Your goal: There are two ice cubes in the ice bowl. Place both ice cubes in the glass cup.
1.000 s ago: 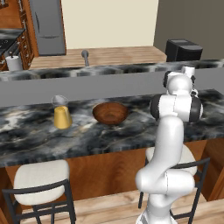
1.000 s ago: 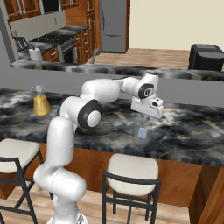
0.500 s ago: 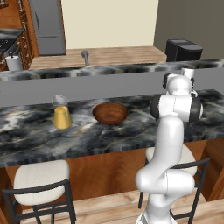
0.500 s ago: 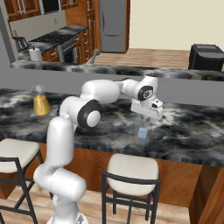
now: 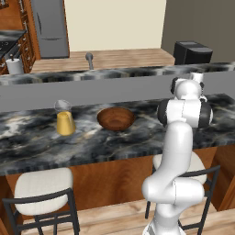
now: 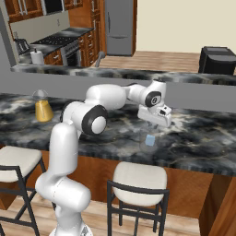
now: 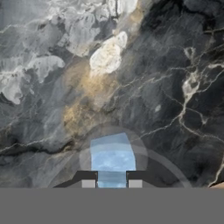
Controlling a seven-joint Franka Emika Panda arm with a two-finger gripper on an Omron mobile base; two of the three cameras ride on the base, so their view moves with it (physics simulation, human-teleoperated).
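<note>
An ice cube (image 7: 112, 158) sits clenched in the jaws above the glass cup, well apart from the ice bowl (image 5: 115, 118).

Counter (image 5: 137, 142): one long slab of dark marble with grey, white and tan veining, running left to right in front of me.
- Ice bowl (image 5: 115, 118): round, reddish-brown wood, standing mid-counter.
- Glass cup (image 5: 64, 122): upright, on the right stretch, under my gripper.
- Ice cube (image 7: 113, 158): pale blue, pinched in my gripper (image 7: 111, 183) over the right stretch; whether it touches the cup, I cannot tell.
</note>
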